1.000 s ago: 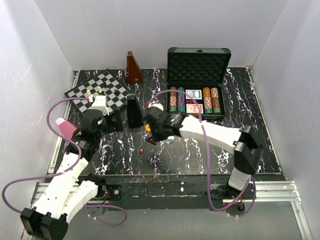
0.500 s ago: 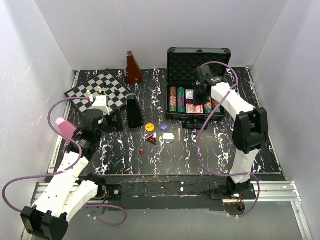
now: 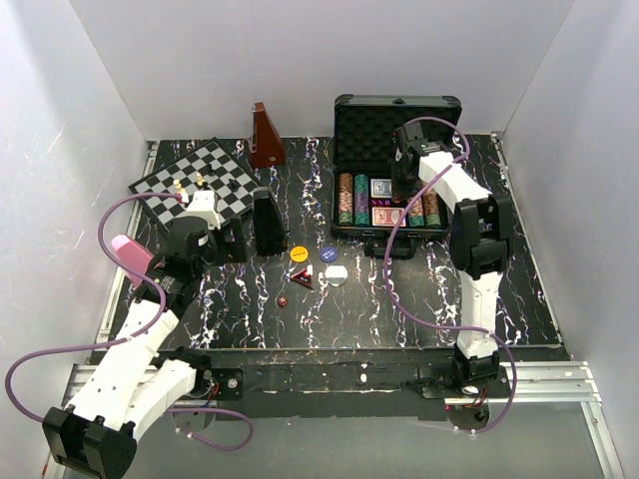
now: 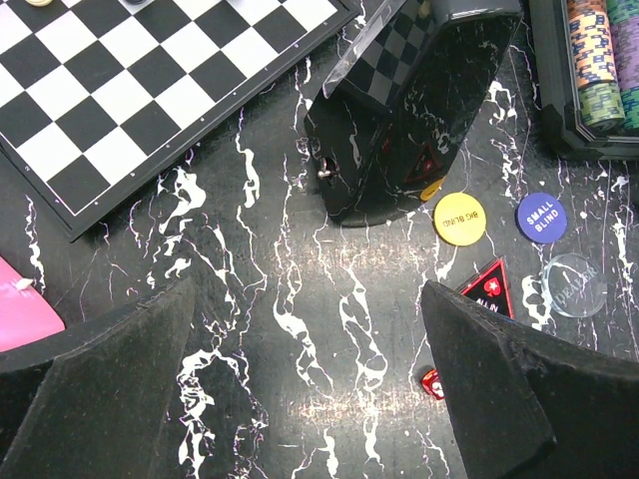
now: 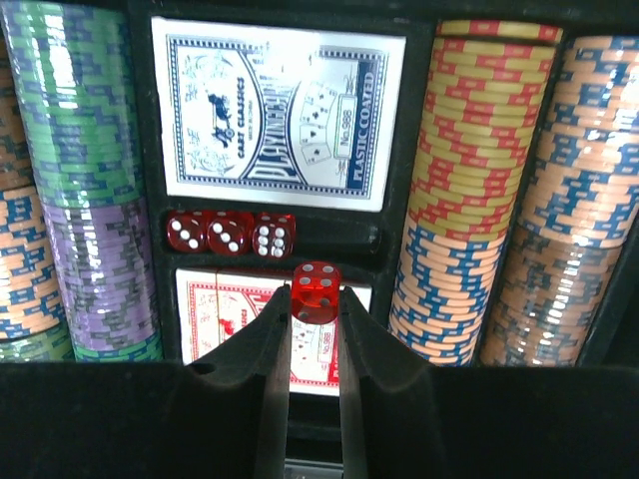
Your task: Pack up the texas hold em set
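The black foam-lined case (image 3: 397,122) stands open at the back, with striped chip rows (image 5: 477,180), a blue card deck (image 5: 278,115) and a red deck (image 5: 232,309). Three red dice (image 5: 231,234) lie in the slot between the decks. My right gripper (image 5: 315,299) hangs over the case (image 3: 407,170), shut on a red die (image 5: 316,290) above the red deck. On the table lie a yellow button (image 4: 459,219), a blue button (image 4: 541,217), a clear-white button (image 4: 575,284), a triangular ALL IN marker (image 4: 491,285) and one red die (image 4: 431,383). My left gripper (image 4: 310,399) is open above bare table.
A black-and-white chessboard (image 3: 197,176) lies at the back left, a brown pyramid-shaped object (image 3: 264,138) to the right of it. A black tilted box (image 4: 409,120) stands between the chessboard and the buttons. A pink object (image 3: 131,253) lies near the left edge.
My right arm has swung from the buttons near the table's middle up to the case, carrying a red die. The left arm has hardly moved.
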Robot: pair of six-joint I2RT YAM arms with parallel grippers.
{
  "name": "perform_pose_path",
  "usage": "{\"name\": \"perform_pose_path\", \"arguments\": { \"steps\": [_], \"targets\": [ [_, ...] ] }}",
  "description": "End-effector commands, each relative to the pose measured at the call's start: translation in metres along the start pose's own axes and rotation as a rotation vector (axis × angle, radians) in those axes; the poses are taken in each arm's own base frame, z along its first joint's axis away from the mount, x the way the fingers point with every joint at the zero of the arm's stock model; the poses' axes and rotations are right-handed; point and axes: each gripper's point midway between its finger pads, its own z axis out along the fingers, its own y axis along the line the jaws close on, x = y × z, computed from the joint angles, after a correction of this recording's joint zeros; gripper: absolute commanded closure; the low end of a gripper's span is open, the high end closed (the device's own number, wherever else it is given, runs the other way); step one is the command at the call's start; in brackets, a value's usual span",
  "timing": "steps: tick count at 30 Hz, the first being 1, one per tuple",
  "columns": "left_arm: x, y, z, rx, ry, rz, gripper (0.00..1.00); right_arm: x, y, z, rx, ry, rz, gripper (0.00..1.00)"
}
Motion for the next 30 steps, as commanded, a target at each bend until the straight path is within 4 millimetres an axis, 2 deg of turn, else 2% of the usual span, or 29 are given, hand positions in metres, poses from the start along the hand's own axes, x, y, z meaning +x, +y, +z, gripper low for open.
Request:
{"name": "perform_pose_path", "arguments": {
  "steps": [1,13,30],
  "targets": [
    [-0.013,0.000,-0.003,-0.006,-0.029,0.002,0.02,-0.025,-0.003,-0.005,0.001,-0.058,-0.029,0.99],
    [-0.012,-0.001,-0.003,0.000,-0.027,0.002,0.02,-0.017,-0.006,0.015,0.014,-0.009,-0.046,0.99],
    [-0.013,-0.003,-0.003,0.009,-0.026,0.002,0.02,-0.007,-0.001,0.024,-0.026,0.026,-0.041,0.99]
  ]
}}
